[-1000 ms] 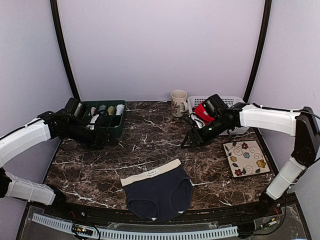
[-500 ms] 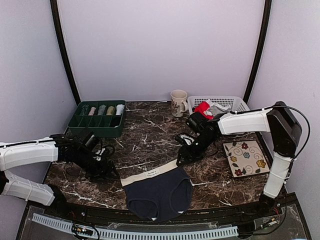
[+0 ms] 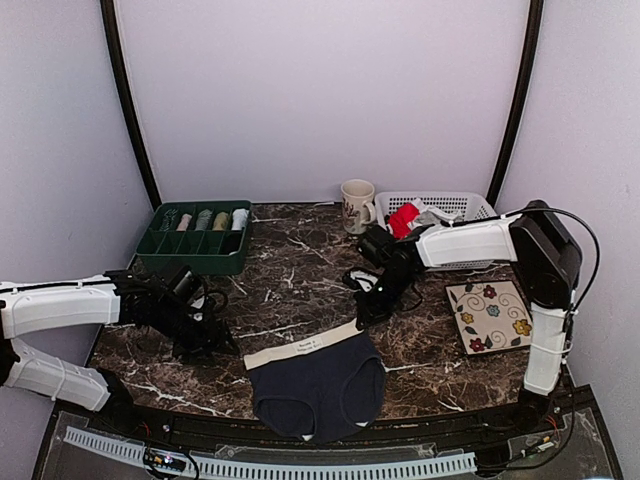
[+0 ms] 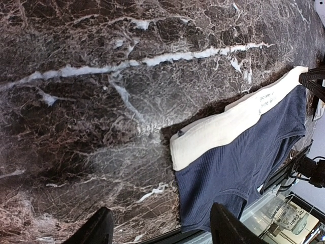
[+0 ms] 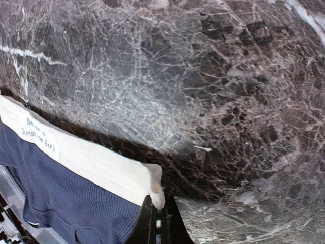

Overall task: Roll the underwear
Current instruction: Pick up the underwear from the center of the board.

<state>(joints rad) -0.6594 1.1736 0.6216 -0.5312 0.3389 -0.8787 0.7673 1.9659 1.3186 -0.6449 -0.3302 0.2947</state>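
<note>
Pinching 1 navy underwear (image 3: 318, 385) by its waistband corner is the right end effector (image 5: 158, 219); left end effector (image 4: 162, 221) spread.

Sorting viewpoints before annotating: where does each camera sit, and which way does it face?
Top external: above and behind the bases, facing down and forward over the marble table; both arms and the navy underwear show.
Left wrist: on the left arm, facing down at the left end of the waistband; left jaws open along the bottom.
Right wrist: low over the table, facing its right corner; right jaws shut on it.
Shared: both wrist views show the labelled waistband.
</note>
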